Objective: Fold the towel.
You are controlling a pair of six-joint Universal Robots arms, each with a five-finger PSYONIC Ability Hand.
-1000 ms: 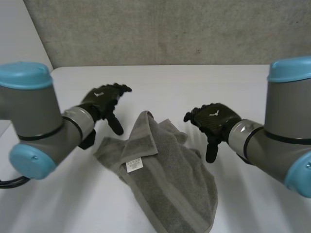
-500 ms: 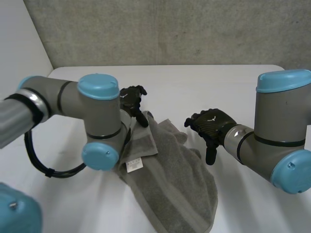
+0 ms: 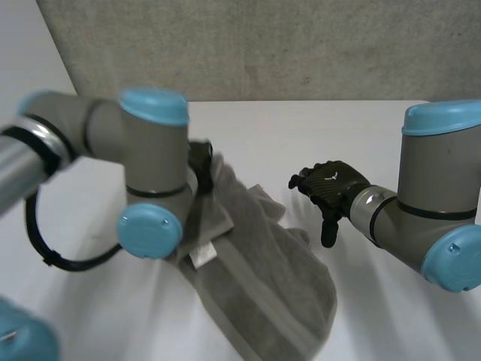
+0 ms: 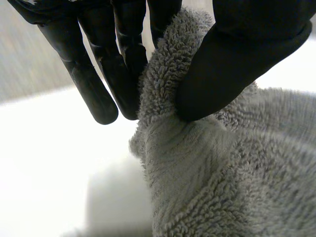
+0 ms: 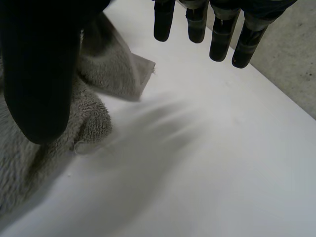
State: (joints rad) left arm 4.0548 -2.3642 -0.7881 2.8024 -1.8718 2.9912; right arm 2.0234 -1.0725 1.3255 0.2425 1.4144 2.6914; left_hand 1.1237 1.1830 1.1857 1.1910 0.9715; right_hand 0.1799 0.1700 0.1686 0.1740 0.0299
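We're pinching the towel's (image 3: 278, 271) tip with our left hand (image 4: 237, 59)
Right hand (image 3: 331, 188) hangs spread beside it; white tag (image 3: 201, 254) (print unreadable).

White table (image 3: 301, 128); crumpled grey towel (image 3: 278, 278) lies on it, mid-table.

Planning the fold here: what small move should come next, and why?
Probably lift the left hand slightly: it pinches a bunched part of the towel between thumb and fingers, while the rest lies crumpled. The right hand hangs open over the table beside it.
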